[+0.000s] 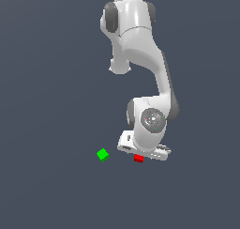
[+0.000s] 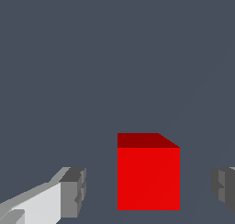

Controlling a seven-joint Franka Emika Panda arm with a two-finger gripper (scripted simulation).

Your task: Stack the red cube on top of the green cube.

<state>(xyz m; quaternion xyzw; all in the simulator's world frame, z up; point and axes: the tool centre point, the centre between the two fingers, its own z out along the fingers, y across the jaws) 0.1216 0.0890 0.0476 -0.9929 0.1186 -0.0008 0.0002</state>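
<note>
The red cube sits on the grey floor right under the white gripper. In the wrist view the red cube stands between the two grey fingertips, with a gap on each side. The gripper is open and touches nothing. The green cube lies on the floor a short way toward the exterior view's left of the red cube; it is out of the wrist view.
The white arm reaches down from the top of the exterior view. The floor is plain dark grey.
</note>
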